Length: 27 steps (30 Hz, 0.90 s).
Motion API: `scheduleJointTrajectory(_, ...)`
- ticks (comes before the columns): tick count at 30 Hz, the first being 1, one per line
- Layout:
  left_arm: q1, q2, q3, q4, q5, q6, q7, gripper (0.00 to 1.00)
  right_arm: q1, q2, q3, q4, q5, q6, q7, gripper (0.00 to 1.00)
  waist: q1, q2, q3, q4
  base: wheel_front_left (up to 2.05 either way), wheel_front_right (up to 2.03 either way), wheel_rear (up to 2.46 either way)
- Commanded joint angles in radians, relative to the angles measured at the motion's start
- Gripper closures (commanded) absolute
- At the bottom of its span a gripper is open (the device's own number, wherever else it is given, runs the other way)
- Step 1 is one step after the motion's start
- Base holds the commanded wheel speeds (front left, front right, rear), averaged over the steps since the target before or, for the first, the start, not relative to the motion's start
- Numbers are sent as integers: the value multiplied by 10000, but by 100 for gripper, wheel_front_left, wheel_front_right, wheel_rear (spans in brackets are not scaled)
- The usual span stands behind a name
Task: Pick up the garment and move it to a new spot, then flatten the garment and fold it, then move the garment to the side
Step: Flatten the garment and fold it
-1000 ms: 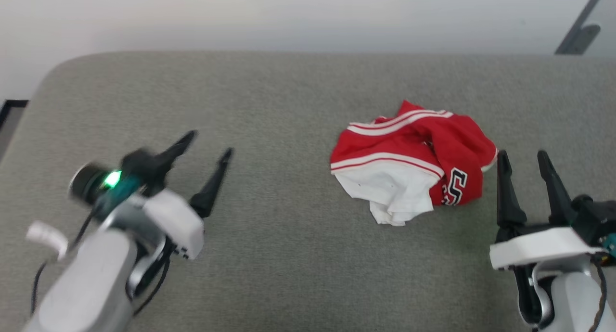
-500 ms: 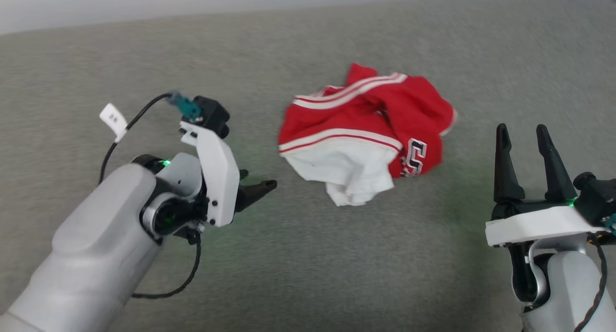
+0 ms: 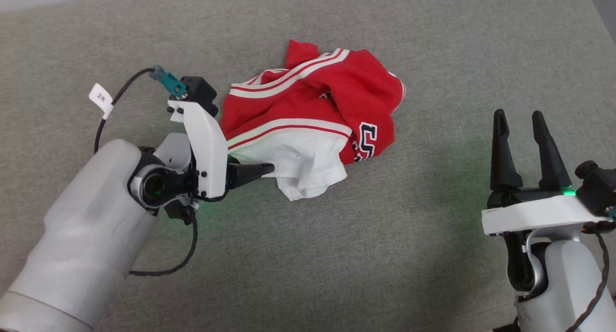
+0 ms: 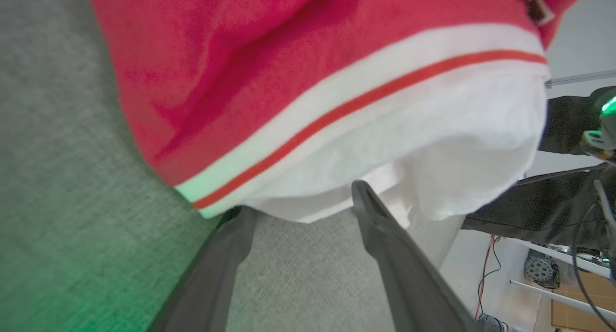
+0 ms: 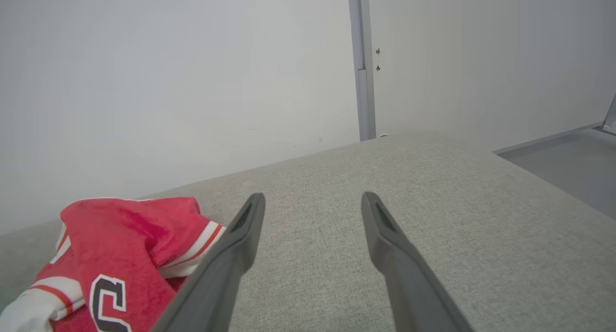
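The garment (image 3: 308, 110) lies crumpled on the grey padded surface: red cloth, white-and-red striped trim, a white sleeve at the front, navy letters at its right. My left gripper (image 3: 263, 165) is turned sideways at the garment's lower left edge and is open. In the left wrist view the left gripper (image 4: 298, 199) has its fingers spread at the white hem of the garment (image 4: 288, 82), one tip just under the cloth. My right gripper (image 3: 518, 114) stands open and empty to the garment's right. The right wrist view has the right gripper (image 5: 313, 197) above bare surface, the garment (image 5: 130, 236) at lower left.
The grey padded surface (image 3: 337, 255) stretches wide around the garment. A white wall (image 5: 168, 82) with a grey vertical post (image 5: 363, 62) stands behind its far edge. The surface drops to the floor (image 5: 568, 168) on the right.
The head camera has tilted down and shifted. My left gripper has turned sideways and travelled right, up to the garment's edge. The right gripper has stayed open but has moved a little.
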Motion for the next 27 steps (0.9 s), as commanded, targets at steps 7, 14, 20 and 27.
scheduleJointTrajectory(7, 295, -140, -244, 682, -222, -34, 197, 100, 6, 28, 55, 33, 160, 1, -7, 0, 0, 0, 137, -187, 0, 0, 0)
scheduleJointTrajectory(14, -219, 1043, 170, 612, -124, -52, -137, 100, 165, 32, -38, 67, 230, 1, -6, 0, 0, 0, -113, 184, 0, 0, 0)
scheduleJointTrajectory(20, -841, 2227, 306, 461, 358, -78, -383, 100, 207, 19, 90, 98, 324, 1, -6, 0, 0, 0, -197, 369, 0, 0, 0)
scheduleJointTrajectory(27, -1702, 3510, -247, 697, 1916, -60, -480, 100, 102, 17, 247, 69, 405, 1, -5, 0, 0, 0, -39, 239, 0, 0, 0)
